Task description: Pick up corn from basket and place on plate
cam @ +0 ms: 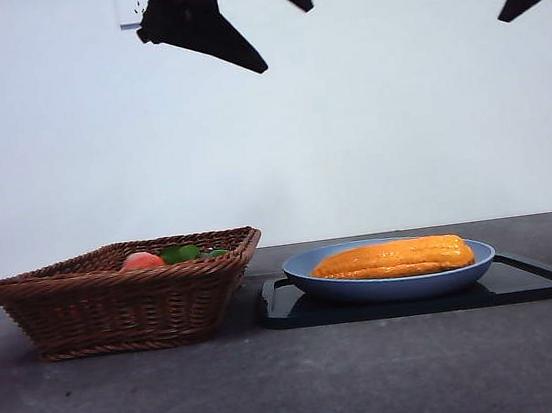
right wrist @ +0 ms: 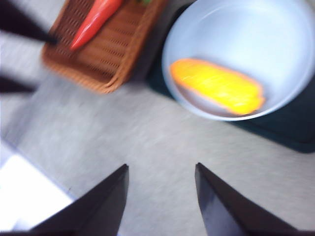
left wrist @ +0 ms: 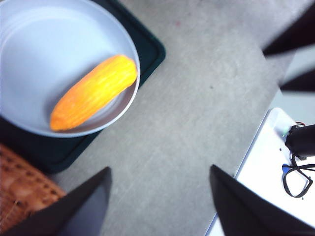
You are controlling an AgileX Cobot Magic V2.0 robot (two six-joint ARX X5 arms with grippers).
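Both grippers hang high above the grey table, fingers spread and holding nothing: the left gripper (left wrist: 160,196) and the right gripper (right wrist: 161,196). Well below and beyond their fingertips, the long orange-yellow bumpy corn cob (cam: 395,257) lies flat in the round light-blue plastic plate (cam: 387,288), which sits on a flat black rectangular tray (cam: 527,281). Beside the tray stands the brown woven wicker basket (cam: 117,307), holding a red pepper (right wrist: 93,22) and something green (cam: 183,252).

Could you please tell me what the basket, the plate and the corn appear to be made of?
Basket: brown woven wicker, judging by its braided rim and open weave.
Plate: probably light-blue plastic; smooth and matte.
Corn: likely plastic; glossy highlights on orange-yellow kernel rows.
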